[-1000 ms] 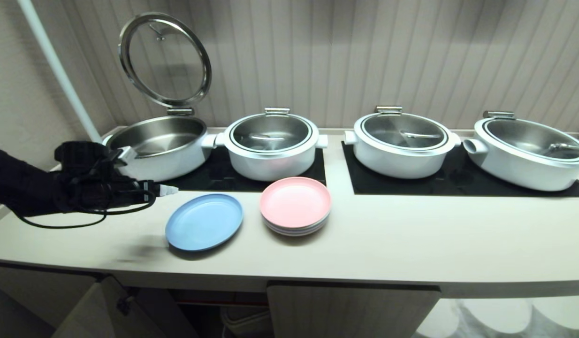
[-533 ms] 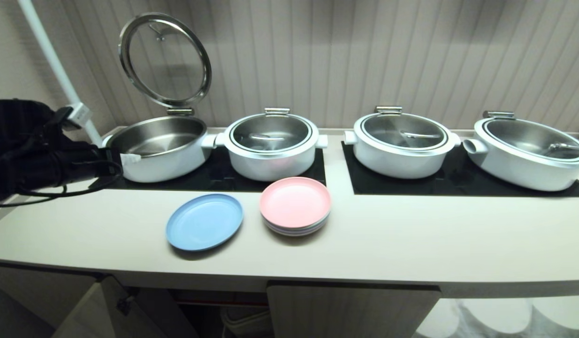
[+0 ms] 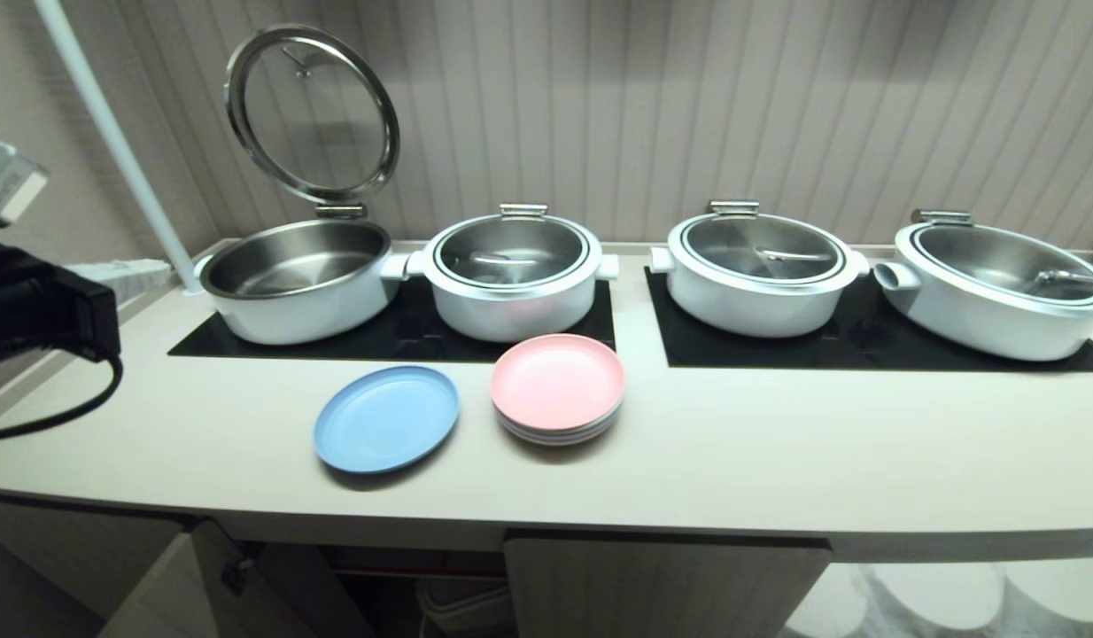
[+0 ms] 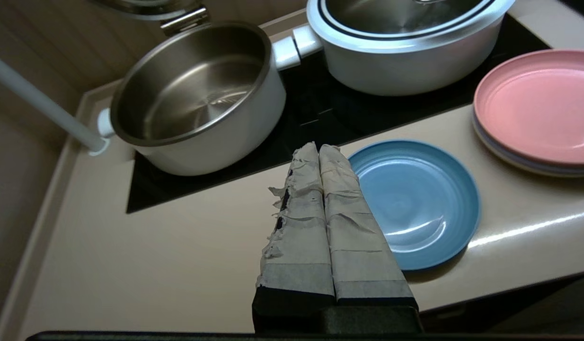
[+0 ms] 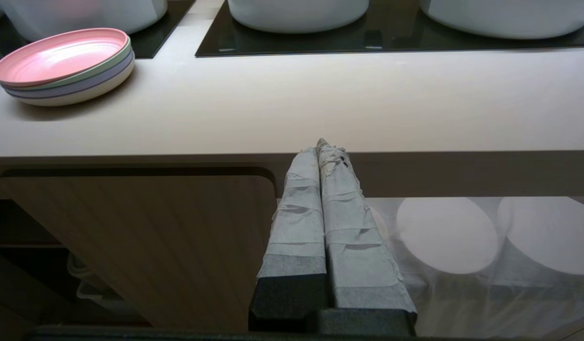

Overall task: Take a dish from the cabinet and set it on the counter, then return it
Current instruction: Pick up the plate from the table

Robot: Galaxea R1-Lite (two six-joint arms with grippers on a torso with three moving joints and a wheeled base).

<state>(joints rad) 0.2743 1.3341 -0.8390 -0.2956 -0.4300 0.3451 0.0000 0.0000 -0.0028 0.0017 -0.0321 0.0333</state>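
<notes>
Left tool point(image 4: 319, 149): fingers lying pressed together, gripping nothing, hanging above the desk point(image 3: 777, 443).
Dish point(image 4: 415, 201): sitting flat on the desk, just beside and below the left tool's tips.
Plate stack point(image 3: 557, 385): resting beyond the dish.
Right tool point(image 5: 320, 147): fingers lying together, sitting below the desk edge beside the cabinet point(image 5: 145, 237) door.

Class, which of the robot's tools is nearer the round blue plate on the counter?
Left. The left tool, shut, hangs above the counter beside the round blue plate. The right tool, shut, sits low before the counter's front edge, away from it.
</notes>
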